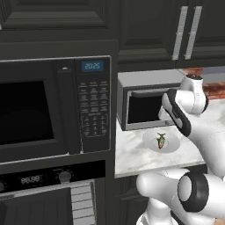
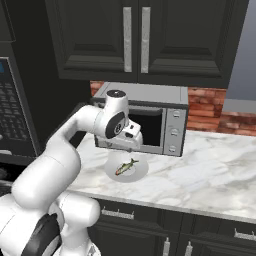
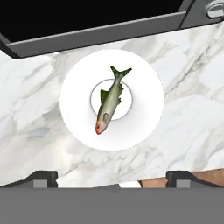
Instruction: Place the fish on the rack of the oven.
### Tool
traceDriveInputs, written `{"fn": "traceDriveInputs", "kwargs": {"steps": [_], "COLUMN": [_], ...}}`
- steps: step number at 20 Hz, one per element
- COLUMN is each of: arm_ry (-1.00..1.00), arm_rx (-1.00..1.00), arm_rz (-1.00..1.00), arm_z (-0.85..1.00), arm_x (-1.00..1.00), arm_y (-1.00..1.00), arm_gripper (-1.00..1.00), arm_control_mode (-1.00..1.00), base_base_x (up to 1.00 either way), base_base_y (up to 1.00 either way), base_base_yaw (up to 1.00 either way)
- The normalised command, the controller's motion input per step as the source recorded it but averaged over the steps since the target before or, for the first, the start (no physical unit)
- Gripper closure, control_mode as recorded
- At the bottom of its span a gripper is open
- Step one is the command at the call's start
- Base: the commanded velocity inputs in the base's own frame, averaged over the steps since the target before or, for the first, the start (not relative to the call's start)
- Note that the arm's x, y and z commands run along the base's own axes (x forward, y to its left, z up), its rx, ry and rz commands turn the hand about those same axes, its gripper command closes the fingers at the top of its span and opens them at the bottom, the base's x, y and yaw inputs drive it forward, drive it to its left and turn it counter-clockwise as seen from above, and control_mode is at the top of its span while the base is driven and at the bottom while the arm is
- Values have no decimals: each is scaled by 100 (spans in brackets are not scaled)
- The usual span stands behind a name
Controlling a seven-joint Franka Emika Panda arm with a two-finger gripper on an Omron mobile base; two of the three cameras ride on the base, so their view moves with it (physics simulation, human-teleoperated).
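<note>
1. On the counter, we note the fish (image 3: pixel 110 102) lying mid-plate (image 3: pixel 144 78), toaster oven (image 2: pixel 172 120) behind.
2. Gripper (image 3: pixel 111 177) above, fingers spread, empty.
3. Risk: slim fish may slip if we pinch off-centre.

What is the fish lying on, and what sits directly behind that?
The fish lies on a round white plate on the marble counter. Behind the plate stands the silver toaster oven. The counter under the plate is bare.

White round plate (image 3: pixel 142 113) directly below gripper, on marble counter (image 3: pixel 192 122); silver toaster oven (image 2: pixel 172 125) just beyond; black microwave (image 1: pixel 52 110) far left.
</note>
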Motion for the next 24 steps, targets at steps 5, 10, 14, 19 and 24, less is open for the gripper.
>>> {"fn": "traceDriveInputs", "kwargs": {"steps": [5,10,14,19,24], "arm_ry": [12,3,0,0,0], "arm_rx": [0,3,1,0,0], "arm_rz": [-6,0,0,0,0], "arm_z": [-79,-63,-62,-58,-41], "arm_x": [47,34,17,24,27], "arm_y": [-22,1,22,25,-4], "arm_gripper": [-100,-100,-100,-100,-100], "arm_control_mode": [-100,-100,-100,-100,-100], "base_base_x": [0,0,0,0,0], "base_base_y": [0,0,0,0,0], "base_base_yaw": [0,0,0,0,0]}}
